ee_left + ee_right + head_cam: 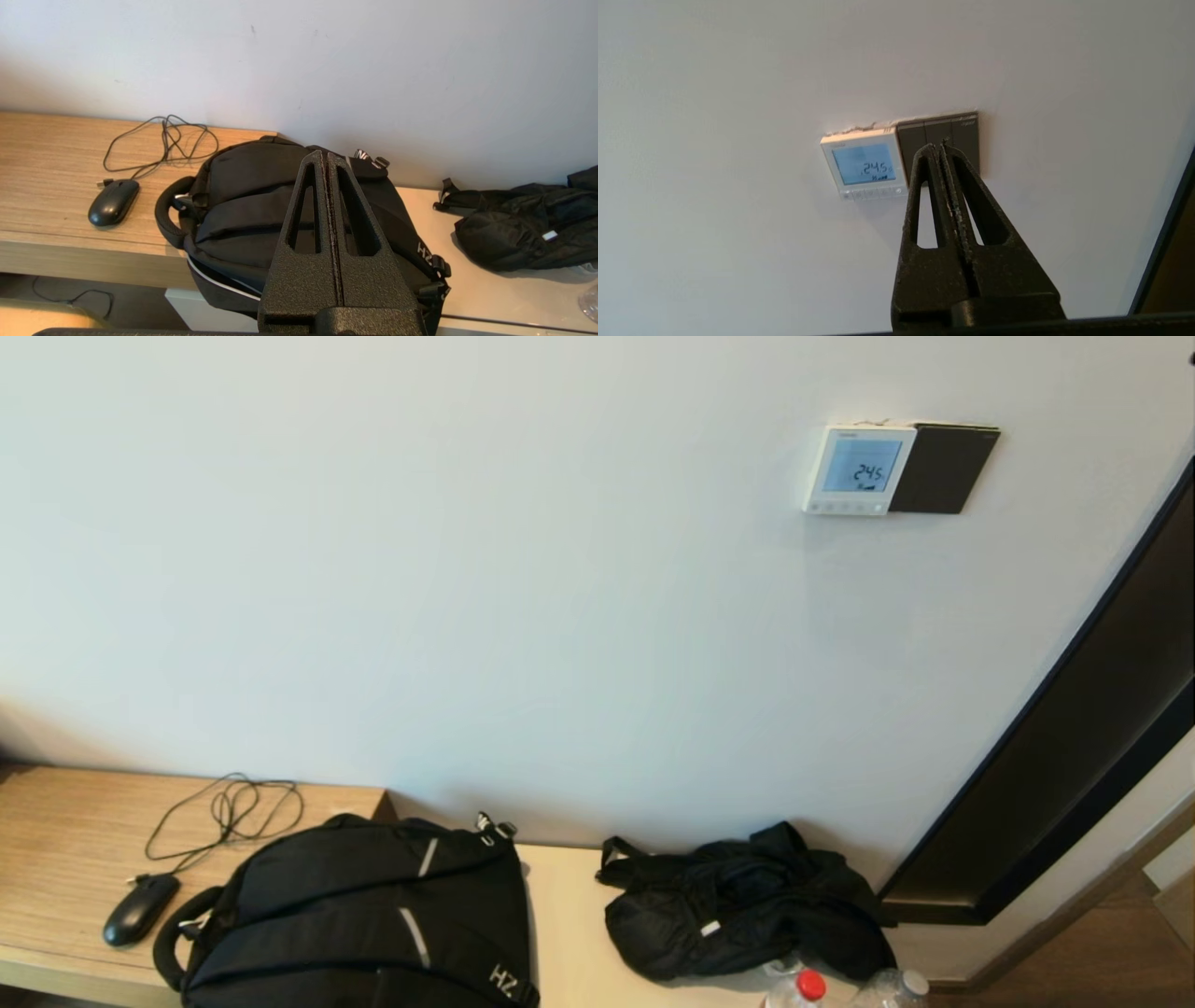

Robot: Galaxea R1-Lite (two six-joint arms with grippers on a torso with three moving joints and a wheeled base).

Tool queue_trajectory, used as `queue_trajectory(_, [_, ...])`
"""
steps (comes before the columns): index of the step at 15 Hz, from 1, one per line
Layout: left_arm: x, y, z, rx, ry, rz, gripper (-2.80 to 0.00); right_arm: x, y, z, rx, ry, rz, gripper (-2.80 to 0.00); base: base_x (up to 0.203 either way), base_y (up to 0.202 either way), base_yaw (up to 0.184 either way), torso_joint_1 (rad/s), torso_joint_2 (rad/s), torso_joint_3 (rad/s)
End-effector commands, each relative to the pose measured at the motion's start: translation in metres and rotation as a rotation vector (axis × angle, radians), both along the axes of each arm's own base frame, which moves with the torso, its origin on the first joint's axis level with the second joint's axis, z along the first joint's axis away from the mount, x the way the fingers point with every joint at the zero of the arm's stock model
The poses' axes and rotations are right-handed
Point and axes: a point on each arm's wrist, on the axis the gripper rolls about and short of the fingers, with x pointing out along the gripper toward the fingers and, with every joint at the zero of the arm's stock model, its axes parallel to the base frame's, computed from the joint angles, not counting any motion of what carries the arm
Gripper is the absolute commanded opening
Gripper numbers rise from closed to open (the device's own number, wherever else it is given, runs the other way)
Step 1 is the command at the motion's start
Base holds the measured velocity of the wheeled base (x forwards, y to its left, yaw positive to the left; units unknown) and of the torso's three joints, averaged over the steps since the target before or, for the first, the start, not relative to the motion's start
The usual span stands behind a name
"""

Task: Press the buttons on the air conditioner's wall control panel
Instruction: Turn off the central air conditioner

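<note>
Our right end effector [941, 145] is fully closed, holding nothing, raised short of the small square white plastic wall control panel [865, 164]. Left end effector [325, 156], closed, hovers above the black backpack [261, 205].

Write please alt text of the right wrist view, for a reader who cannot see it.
The right gripper, its fingers shut, points at a white wall, its tips in front of a dark switch plate. Beside that plate is the white control panel, its blue screen reading 24.5 above a row of small buttons.
</note>
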Motion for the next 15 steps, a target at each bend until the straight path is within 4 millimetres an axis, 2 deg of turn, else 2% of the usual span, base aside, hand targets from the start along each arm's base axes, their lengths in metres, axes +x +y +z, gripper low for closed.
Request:
queue_trajectory(1, [0.000,0.000,0.000,0.000,-0.001,0.000,-2.80,0.021,0.007,-0.012,0.008,0.052,0.023,-2.80,0.000,0.000,0.000,0.000,0.00,0.000])
queue_trajectory(8, [0.000,0.000,0.000,0.000,-0.001,0.000,-2.80,0.058,0.014,-0.023,0.039,0.054,0.025,-2.80,0.000,0.000,0.000,0.000,0.00,0.000])
queue_trajectory(15, [0.000,0.000,0.000,0.000,0.001,0.000,-2.80,0.115,0.020,-0.050,-0.025,0.056,-0.108,-2.80,0.000,0.000,0.000,0.000,0.00,0.000])
